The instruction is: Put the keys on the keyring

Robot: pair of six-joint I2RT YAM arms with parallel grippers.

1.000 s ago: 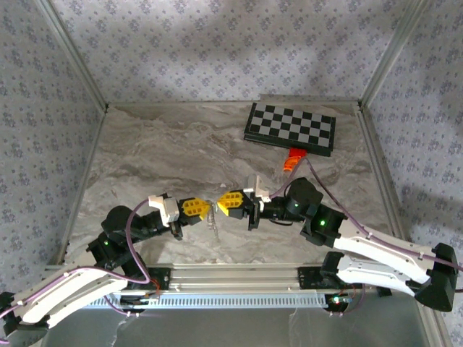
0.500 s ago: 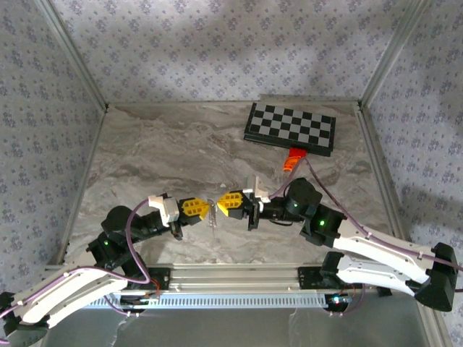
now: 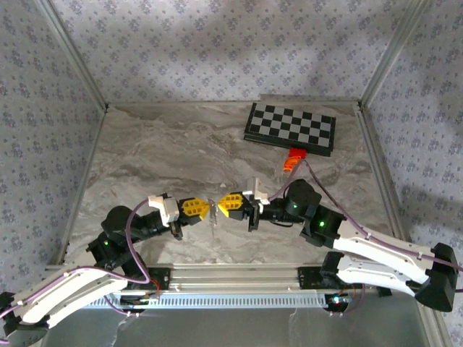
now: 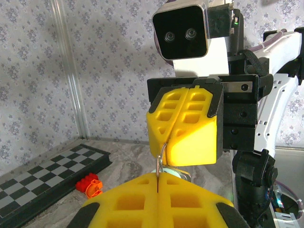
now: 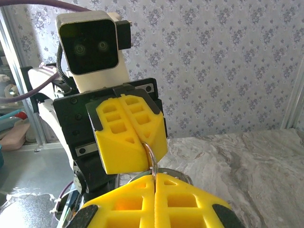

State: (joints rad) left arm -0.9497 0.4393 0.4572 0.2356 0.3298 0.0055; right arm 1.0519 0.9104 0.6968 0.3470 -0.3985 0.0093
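the marbled surface (image 3: 166, 155) carries little: a folded chessboard (image 3: 289, 128) at the back right with a small orange block (image 3: 292, 159) just in front of it, both well away from the work. the two arms meet tip to tip near the front middle.

the left hand (image 3: 203, 208) is fully closed, its yellow pads pressed flat together with a thin wire coming out of the seam. the right hand (image 3: 223, 203) faces it, equally closed, and the same wire runs into its seam. that wire is the keyring (image 5: 151, 156), pinched from both sides and held up off the surface in the narrow gap between the two tips.

a small pale greenish piece (image 4: 169, 174) shows just behind the left pads, below the right hand; it may be the key, but i cannot tell, nor whether it is on the ring yet.

as i judge it, the step is working the ring between two grips. done well, one hand should stay firm while the other turns or slides gently along the wire, so the coil opens without springing free. pulling apart hard risks bending the ring or dropping it.

no brand, label or writing can be read anywhere; the chessboard shows plain squares.
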